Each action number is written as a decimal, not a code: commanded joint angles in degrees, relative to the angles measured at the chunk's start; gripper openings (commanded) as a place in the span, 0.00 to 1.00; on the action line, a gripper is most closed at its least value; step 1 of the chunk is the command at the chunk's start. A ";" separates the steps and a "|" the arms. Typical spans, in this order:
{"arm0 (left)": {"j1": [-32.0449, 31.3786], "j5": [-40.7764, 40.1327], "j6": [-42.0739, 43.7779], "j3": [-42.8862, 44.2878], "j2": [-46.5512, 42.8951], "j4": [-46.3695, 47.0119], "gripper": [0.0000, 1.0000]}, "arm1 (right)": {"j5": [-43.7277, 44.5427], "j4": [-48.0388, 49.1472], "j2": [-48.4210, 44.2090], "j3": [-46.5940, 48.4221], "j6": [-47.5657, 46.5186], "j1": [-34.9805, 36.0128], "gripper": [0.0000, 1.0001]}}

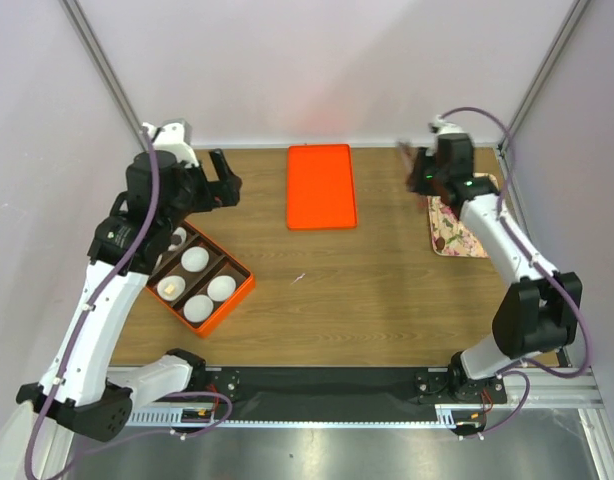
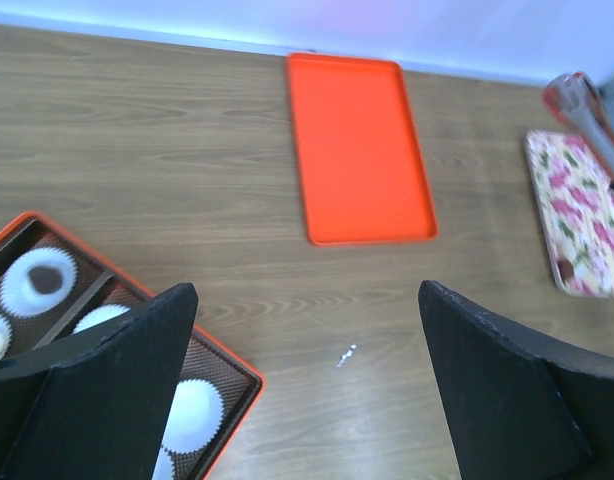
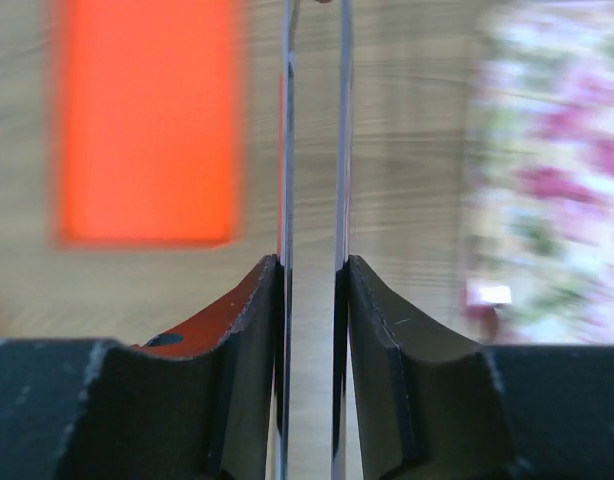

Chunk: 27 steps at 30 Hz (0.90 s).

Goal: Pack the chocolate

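One dark brown chocolate lies in a white paper cup in the orange box. A pale tan chocolate sits in another cup of that box. My left gripper hangs open and empty over the wood just right of the box. My right gripper is shut on a pair of thin metal tongs, whose two blades run forward between its fingers. It hovers at the floral plate's far left corner. The tongs' tips are cut off by the top of the right wrist view.
A flat orange tray lies at the back middle of the table. Several white paper cups fill the box's compartments. The floral plate lies at the far right near the enclosure wall. A tiny white speck lies on the wood.
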 commanded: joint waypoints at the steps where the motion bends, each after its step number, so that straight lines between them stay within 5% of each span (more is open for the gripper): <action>1: 4.45 0.21 -3.10 3.16 -2.49 -1.91 1.00 | -2.42 3.09 -3.89 -1.86 2.15 10.38 0.31; 13: 7.10 -5.15 -5.38 6.77 -9.08 1.51 1.00 | -9.98 22.43 8.22 -1.44 6.91 39.65 0.30; 27: 7.10 -2.78 -3.89 2.64 -13.30 2.40 1.00 | -13.76 31.13 20.71 3.93 1.19 50.58 0.30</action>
